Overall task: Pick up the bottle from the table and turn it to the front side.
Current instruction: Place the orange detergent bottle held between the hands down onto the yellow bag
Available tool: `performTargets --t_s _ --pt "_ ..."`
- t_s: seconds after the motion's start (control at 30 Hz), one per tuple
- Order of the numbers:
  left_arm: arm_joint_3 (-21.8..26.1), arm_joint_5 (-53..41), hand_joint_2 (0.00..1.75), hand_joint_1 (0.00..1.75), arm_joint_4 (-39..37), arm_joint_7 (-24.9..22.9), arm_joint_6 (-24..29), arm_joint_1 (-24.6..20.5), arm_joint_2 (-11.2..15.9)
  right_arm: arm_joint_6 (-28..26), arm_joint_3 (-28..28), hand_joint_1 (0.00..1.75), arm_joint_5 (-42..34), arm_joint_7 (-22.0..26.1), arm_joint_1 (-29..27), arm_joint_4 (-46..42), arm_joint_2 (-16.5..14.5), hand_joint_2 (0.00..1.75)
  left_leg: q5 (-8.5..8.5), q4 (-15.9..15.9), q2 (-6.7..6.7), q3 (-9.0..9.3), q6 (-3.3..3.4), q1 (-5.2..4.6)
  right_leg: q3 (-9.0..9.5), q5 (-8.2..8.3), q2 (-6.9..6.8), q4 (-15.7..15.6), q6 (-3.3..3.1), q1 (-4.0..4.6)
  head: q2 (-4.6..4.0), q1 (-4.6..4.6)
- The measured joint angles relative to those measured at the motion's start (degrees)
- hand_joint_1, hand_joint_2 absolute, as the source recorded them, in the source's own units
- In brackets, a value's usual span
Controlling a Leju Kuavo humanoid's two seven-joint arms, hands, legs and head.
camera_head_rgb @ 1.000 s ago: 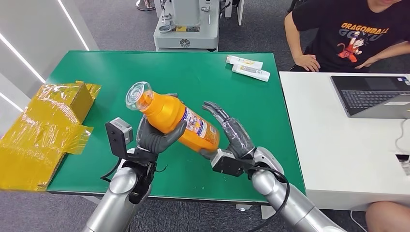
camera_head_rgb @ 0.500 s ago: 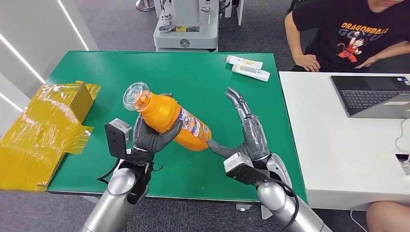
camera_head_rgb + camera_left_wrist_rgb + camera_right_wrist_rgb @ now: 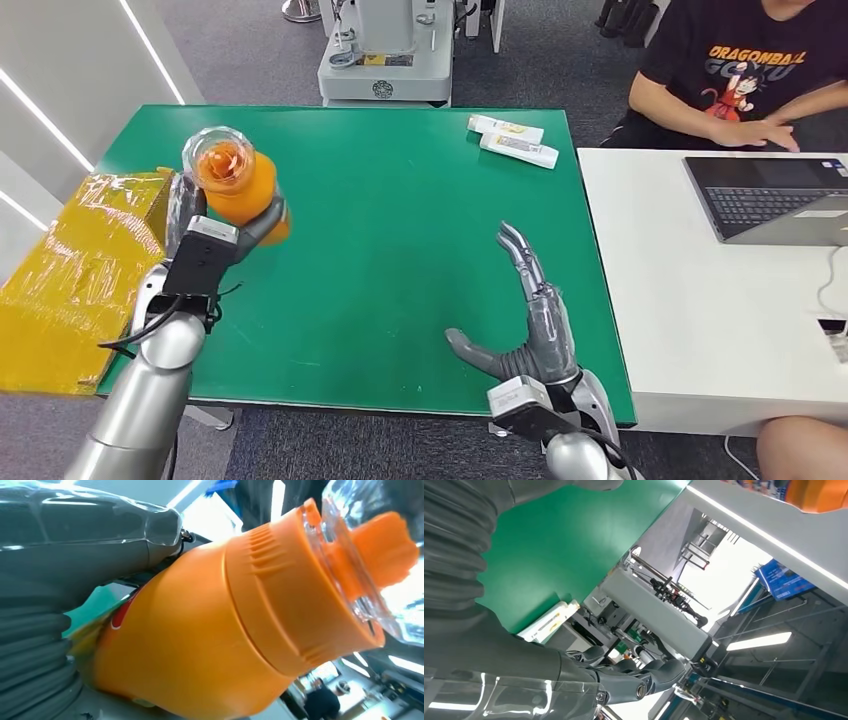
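In the head view, the left robot hand [image 3: 215,228] sits in the upper left of the frame, its dark fingers wrapped around the body of the orange plastic bottle with a clear domed cap [image 3: 232,180]. The bottle is lifted off the green bench [image 3: 400,220], with its cap pointing up toward the camera. The right robot hand [image 3: 530,335] is in the lower middle-right of the frame, holding nothing; its fingers are straight and spread, thumb stretched out to the side, above the bench's near edge. Two white tubes with yellow print [image 3: 512,140] lie side by side at the upper right corner of the green surface. A yellow cardboard box wrapped in shiny film [image 3: 75,275] sits at the left edge of the frame, on the left end of the bench. To the right stands a white desk [image 3: 700,300] carrying an open grey laptop [image 3: 775,200], and a person in a black printed T-shirt [image 3: 750,60] sits behind it in the upper right.

In the left wrist view, the orange bottle [image 3: 210,630] takes up the centre, its ribbed collar and clear cap toward the upper right, while the grey thumb and ribbed cover of the left robot hand [image 3: 65,570] press against it from the left.

In the right wrist view, the right robot hand [image 3: 574,677] runs along the lower left, fingers extended and apart. The green bench [image 3: 559,540] fills the upper left, with the white tubes [image 3: 549,622] at its edge.
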State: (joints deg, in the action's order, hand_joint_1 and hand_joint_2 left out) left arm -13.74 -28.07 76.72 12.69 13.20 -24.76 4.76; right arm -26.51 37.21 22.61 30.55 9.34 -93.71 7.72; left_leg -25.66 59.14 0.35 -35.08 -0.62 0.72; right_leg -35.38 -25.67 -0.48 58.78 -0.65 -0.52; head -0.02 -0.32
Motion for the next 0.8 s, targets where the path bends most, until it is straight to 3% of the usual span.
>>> performTargets --t_s 0.27,0.5,0.8 --pt "1.32 -9.93 1.75 1.75 -2.75 -1.51 -1.06 -6.16 6.9 1.14 -0.13 0.0 -0.26 0.54 -2.1 -1.7 0.04 1.75 0.0 0.0 0.01 0.0 -0.01 0.0 -0.01 0.01 0.02 0.0 -0.01 0.0 0.0 0.0" --pt "-0.99 -24.46 1.75 1.75 -11.99 -3.25 -2.29 -11.51 14.9 3.79 -0.59 0.0 0.37 0.7 -3.49 -3.24 0.01 1.75 0.0 -0.04 0.17 0.06 -0.03 0.01 -0.05 0.01 0.18 0.03 -0.03 0.0 0.0 -0.01" --pt "-2.66 -31.29 1.75 1.75 -18.55 -6.34 -2.03 -10.35 18.07 5.4 -1.0 0.0 0.76 0.33 -4.03 -4.33 -0.12 1.75 -0.06 -0.04 0.19 0.03 -0.11 -0.01 -0.06 0.01 0.19 0.03 -0.03 -0.01 0.0 0.02"
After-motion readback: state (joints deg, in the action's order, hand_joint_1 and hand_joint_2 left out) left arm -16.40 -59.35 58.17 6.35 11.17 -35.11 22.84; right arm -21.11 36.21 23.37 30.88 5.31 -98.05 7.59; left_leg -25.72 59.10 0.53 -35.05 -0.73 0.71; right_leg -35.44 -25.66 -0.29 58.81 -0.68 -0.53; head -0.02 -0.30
